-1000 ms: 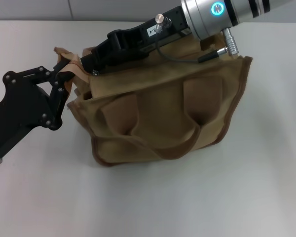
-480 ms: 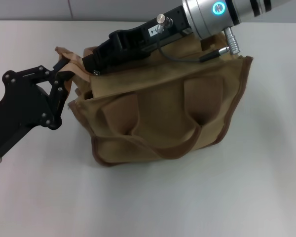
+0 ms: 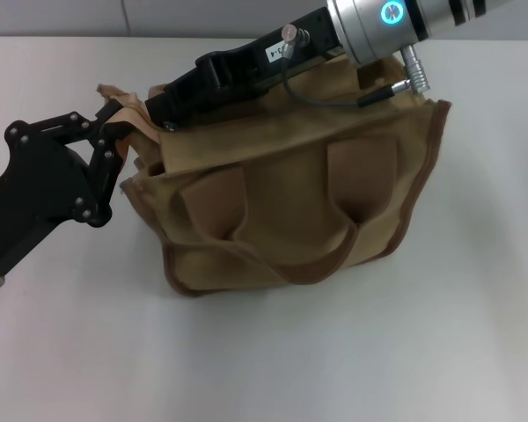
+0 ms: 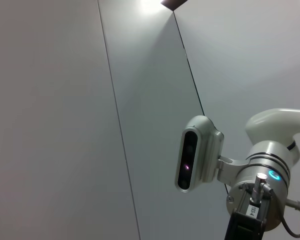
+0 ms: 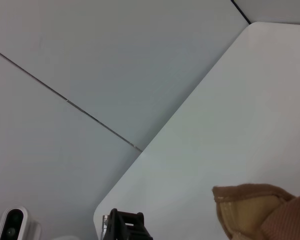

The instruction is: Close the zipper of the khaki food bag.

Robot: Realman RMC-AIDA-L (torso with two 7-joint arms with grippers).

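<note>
Change: right gripper has shifted only slightly along the bag top; the left barely moved.
Bag: boxy khaki canvas food bag with brown trim stands on the white table, soft and light, likely to sag when pulled.
Hold: best taken at the end fabric, while the zipper pull is drawn; the pull is hidden.
Left gripper: black fingers pinch the tan end flap.
Right gripper: on the top panel; its opening I cannot tell.

Left gripper reaches in from the left, arm low; right gripper – arm stretched across from upper right.
</note>
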